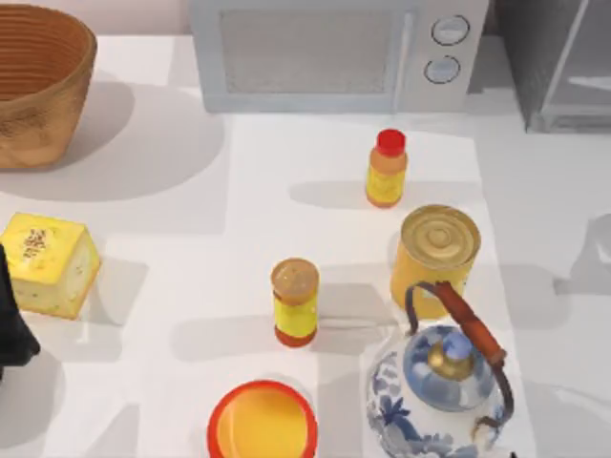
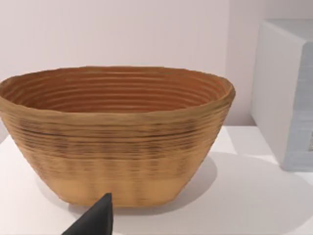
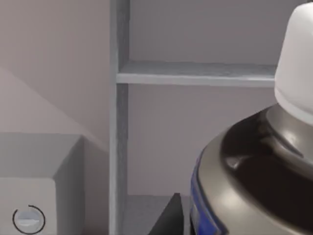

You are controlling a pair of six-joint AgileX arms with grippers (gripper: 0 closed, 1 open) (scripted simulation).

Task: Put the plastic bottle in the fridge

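- right gripper [image 3: 174,216] close against the plastic bottle [image 3: 244,191]; judged clamped on it, with one dark fingertip touching the bottle's side
- plastic bottle upright, long axis vertical, white cap [image 3: 298,68] on top, dark body with a blue band; lifted off the table, in front of the fridge [image 3: 195,73]
- fridge straight ahead of the bottle, at the table's far right corner in the top view [image 1: 554,57], just right of the white microwave [image 1: 334,52]
- fridge interior open to the bottle: a grey shelf [image 3: 205,74] splitting upper and lower compartments, nothing to be seen in either
- next move judged a straight push forward into the lower compartment, beneath the shelf; cap likely to need watching against the shelf edge
- left gripper [image 2: 93,221] parked at the table's left edge, facing the woven basket [image 2: 117,137]; open or closed cannot be told
- woven basket hollow, nothing seen in it
- right arm plainly the nearer one to the fridge
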